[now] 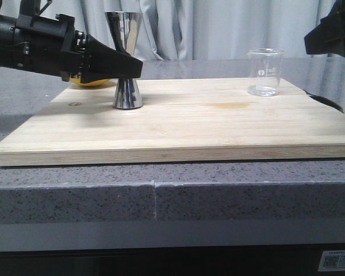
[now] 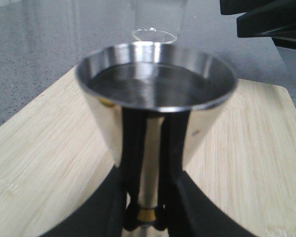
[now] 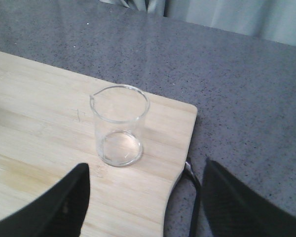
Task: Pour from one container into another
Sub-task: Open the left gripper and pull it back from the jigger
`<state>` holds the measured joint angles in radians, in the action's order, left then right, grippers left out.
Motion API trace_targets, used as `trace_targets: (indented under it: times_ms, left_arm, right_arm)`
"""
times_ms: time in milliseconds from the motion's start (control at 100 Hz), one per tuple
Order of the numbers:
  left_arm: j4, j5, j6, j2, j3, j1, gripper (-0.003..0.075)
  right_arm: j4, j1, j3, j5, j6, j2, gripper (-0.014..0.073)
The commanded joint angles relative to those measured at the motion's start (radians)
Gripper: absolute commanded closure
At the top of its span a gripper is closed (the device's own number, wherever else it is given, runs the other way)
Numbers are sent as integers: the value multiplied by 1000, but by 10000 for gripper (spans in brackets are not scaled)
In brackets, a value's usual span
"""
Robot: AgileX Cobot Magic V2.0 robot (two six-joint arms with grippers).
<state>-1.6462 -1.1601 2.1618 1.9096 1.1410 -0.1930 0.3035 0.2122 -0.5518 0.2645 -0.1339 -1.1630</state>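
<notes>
Front view: a pale wooden board [image 1: 178, 123] lies on a speckled grey worktop [image 1: 161, 195], grey curtains [image 1: 218, 29] behind. The left gripper [image 1: 129, 68] clamps the steel jigger [image 1: 126, 63] at its waist; the jigger stands on the board. The glass beaker [image 1: 265, 72] stands well apart, below the right gripper [image 1: 333, 34].

Left wrist view: black fingers [image 2: 133, 148] flank the jigger's gold band [image 2: 147, 214].

Right wrist view: the right gripper [image 3: 143, 197], spread wide, hovers short of the upright, empty-looking beaker [image 3: 119, 126].
</notes>
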Motion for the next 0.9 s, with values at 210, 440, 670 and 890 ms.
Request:
trace_targets:
  times_ms: [210, 440, 670, 890]
  left_arm:
    - [-29, -108, -24, -50, 20, -7, 600]
    - [-21, -108, -41, -50, 20, -7, 482]
    - [-13, -108, -58, -50, 20, -7, 475]
    - [-3, -108, -87, -50, 20, -7, 371]
  right_arm:
    - [-6, 0, -25, 67, 0, 26, 154]
    - [-6, 0, -25, 67, 0, 26, 154]
    - [-6, 0, -25, 67, 0, 26, 154]
    - [-6, 0, -25, 70, 0, 26, 154]
